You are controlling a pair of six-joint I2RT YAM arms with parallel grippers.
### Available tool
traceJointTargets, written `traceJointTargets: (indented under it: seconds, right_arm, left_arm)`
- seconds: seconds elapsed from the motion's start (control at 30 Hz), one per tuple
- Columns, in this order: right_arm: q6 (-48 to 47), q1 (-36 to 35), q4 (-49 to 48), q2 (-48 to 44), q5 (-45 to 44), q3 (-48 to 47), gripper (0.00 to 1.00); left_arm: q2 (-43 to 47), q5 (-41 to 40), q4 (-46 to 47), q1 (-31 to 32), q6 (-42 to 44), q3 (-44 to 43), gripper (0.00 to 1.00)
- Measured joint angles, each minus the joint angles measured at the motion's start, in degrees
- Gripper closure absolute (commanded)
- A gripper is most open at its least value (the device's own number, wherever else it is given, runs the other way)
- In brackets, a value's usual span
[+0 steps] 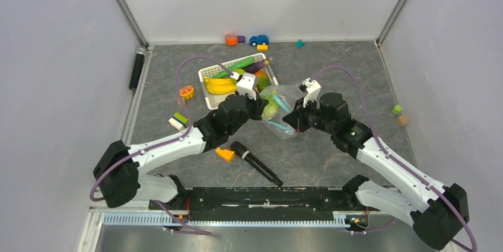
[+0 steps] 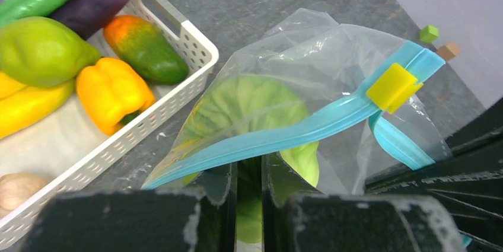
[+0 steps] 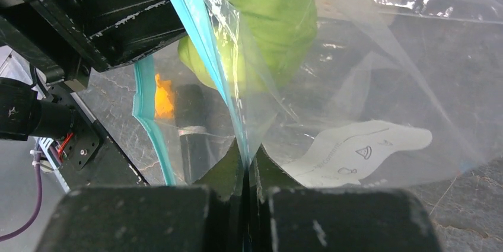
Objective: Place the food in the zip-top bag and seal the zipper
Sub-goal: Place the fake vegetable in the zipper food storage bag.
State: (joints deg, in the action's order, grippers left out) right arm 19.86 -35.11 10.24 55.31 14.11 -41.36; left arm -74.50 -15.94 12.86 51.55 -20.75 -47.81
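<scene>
Left to right: white basket of food; just beside, left gripper pinched narrow on the zipper; zip-top bag mid-table between arms, cabbage inside; right gripper clamped tight on the zipper's other end. Black microphone lying nearer the bases.

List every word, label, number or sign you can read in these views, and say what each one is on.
No text reads clearly anywhere.
Small printed characters on the clear plastic zip-top bag, beside its light-blue zipper strip: too blurred to read.
On the bag's white label patch: a small triangle sign, with faint lettering too small to read.
</scene>
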Motion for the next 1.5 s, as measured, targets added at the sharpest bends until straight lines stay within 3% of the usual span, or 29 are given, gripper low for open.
traceJointTargets:
  seconds: [0.37,0.5,0.6,0.8,0.83,1.2,1.33,1.5]
  right_arm:
    - [-0.6,0.0,0.0,-1.0,-3.8,0.0,1.0]
    - [-1.1,0.0,0.1,-0.8,-4.3,0.0,1.0]
    - [-1.4,0.0,0.1,0.0,-4.6,-0.1,1.0]
    - [-1.5,0.0,0.2,3.2,-5.3,-0.1,1.0]
    - [-1.5,0.0,0.2,3.2,-5.4,-0.1,1.0]
    - [-1.7,0.0,0.1,-2.1,-10.1,1.3,1.0]
    - [-1.7,0.0,0.1,-2.7,-12.3,1.5,1.0]
    - [-1.7,0.0,0.3,-2.9,-16.3,2.1,1.0]
  left_arm:
    - [-3.4,-14.5,-3.7,3.4,2.9,-3.2,0.98]
    - [-3.8,-15.5,-4.3,3.6,2.9,-3.6,0.87]
    - [-4.2,-13.6,-4.6,3.5,2.9,-4.6,0.71]
    - [-4.9,-3.3,-4.6,3.5,2.8,-5.4,0.06]
    - [-4.9,-1.6,-4.6,3.4,2.8,-5.4,0.01]
    - [-0.8,8.7,-4.5,3.4,2.9,-5.4,0.0]
    - [1.8,8.0,-4.7,3.4,2.9,-5.4,0.0]
    - [3.3,1.4,-7.7,3.3,2.8,-5.7,0.0]
